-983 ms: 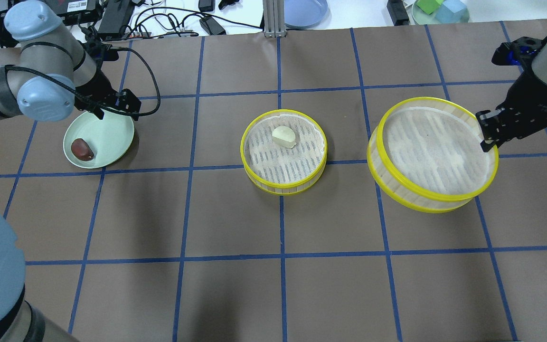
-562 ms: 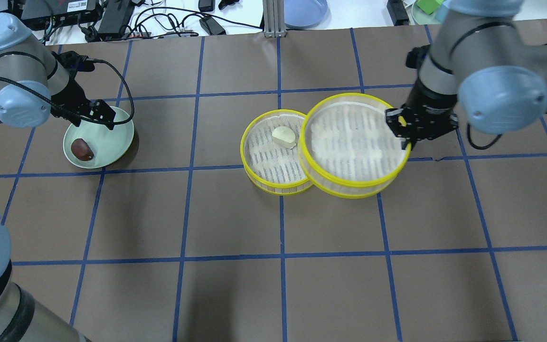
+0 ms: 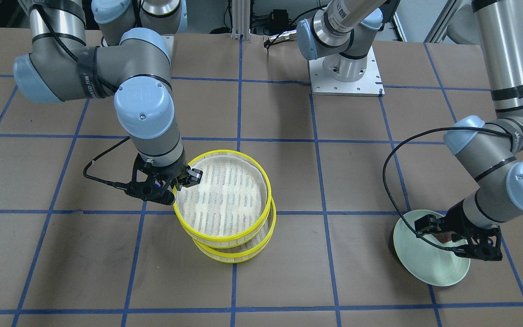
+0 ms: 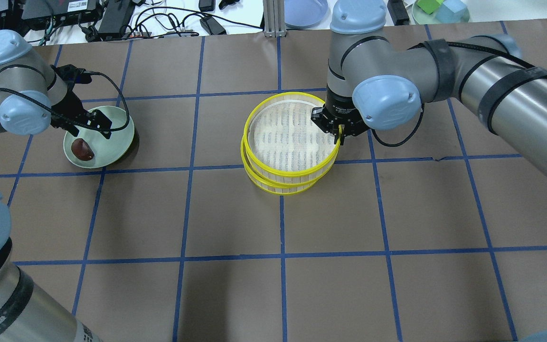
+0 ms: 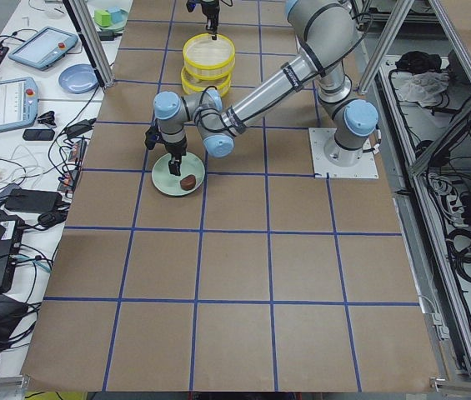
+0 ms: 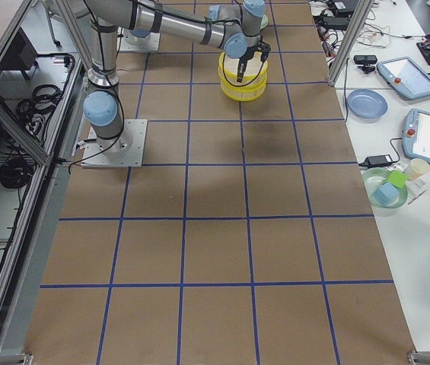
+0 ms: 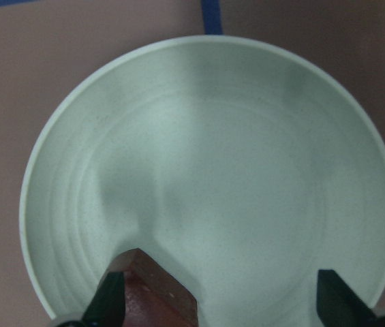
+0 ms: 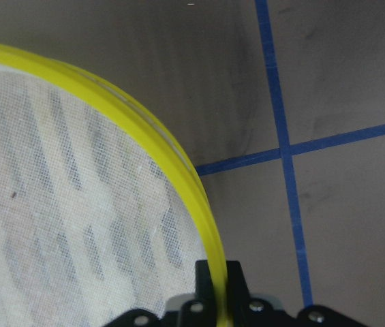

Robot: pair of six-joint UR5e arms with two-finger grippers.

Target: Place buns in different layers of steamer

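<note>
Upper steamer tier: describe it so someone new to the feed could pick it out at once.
On the blue-gridded brown table, find the two stacked yellow-rimmed round trays near the middle. The upper steamer tier is the top one, its white mesh floor bare. Unlike the lower tier beneath, its rim is pinched by the right gripper and it sits slightly askew.

Hidden bits
The top tray covers the bottom tray's inside. The brown bun is cut off by the left wrist view's bottom edge.
</note>
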